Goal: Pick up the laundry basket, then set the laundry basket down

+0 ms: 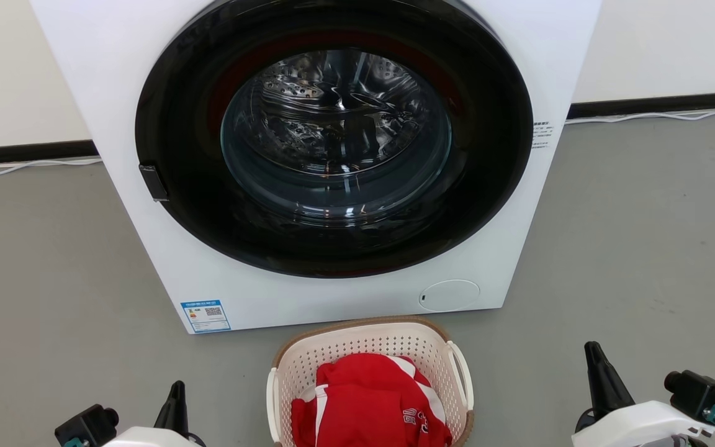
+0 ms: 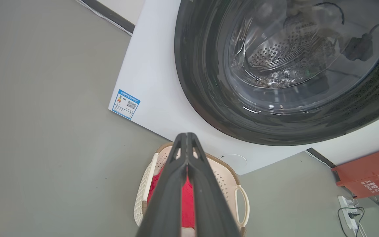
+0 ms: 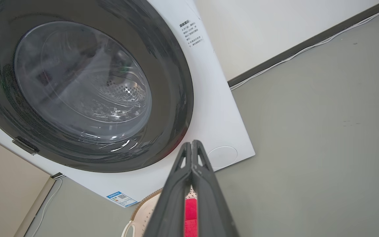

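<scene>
Head view: perforated cream laundry basket [image 1: 364, 343]

A bare laundry area. A front-loading washing machine [image 1: 332, 155] is standing at twelve o'clock on a grey floor [image 1: 643, 248], carrying an energy label [image 1: 205, 315] at its seven o'clock corner. A laundry basket [image 1: 370, 340] holding a red garment [image 1: 364, 397] is sitting at six o'clock. A dark skirting board [image 1: 661, 103] and a white cable [image 1: 661, 115] are running along the white wall [image 1: 661, 43]; a power strip [image 2: 344, 204] is lying at four o'clock in the left wrist view.
</scene>
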### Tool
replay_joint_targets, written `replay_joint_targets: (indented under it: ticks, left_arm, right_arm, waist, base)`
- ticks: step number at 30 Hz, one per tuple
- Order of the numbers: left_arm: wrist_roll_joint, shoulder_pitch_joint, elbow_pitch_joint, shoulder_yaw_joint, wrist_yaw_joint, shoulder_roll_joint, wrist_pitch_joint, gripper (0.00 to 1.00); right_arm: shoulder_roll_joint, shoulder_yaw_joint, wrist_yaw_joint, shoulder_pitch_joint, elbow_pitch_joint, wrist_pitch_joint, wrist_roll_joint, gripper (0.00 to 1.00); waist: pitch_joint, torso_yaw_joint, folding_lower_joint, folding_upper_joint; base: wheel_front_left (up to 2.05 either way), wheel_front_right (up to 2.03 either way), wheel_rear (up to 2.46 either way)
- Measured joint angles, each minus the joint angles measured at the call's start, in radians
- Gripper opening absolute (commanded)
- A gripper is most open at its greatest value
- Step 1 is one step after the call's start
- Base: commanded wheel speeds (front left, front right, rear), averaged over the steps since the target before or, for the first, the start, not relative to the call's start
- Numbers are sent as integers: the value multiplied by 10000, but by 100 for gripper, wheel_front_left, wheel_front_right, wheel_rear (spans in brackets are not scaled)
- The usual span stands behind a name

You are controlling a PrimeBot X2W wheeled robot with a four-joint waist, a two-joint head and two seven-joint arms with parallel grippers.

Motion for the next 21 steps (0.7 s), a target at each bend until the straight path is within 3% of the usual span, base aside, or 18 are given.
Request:
replay_joint_targets:
  ticks: [21]
  left_arm:
    - [-2155, -17, -426, 207, -240, -52, 606, 0]
  right_arm:
    - [81, -267, -27, -17, -345, 581, 2566, 0]
  waist:
    - [72, 55, -1, 0]
  base:
    - [0, 0, 0]
